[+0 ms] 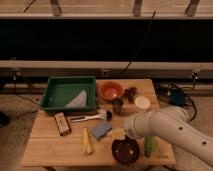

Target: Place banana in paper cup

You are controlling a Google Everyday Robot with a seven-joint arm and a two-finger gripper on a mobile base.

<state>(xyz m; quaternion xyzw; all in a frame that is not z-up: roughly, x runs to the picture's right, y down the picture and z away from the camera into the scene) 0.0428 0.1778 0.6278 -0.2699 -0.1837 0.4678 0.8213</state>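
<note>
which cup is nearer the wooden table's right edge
The white cylindrical paper cup, right of the smaller dark cup. The gripper is nearer the camera, just behind the dark round bowl.
</note>
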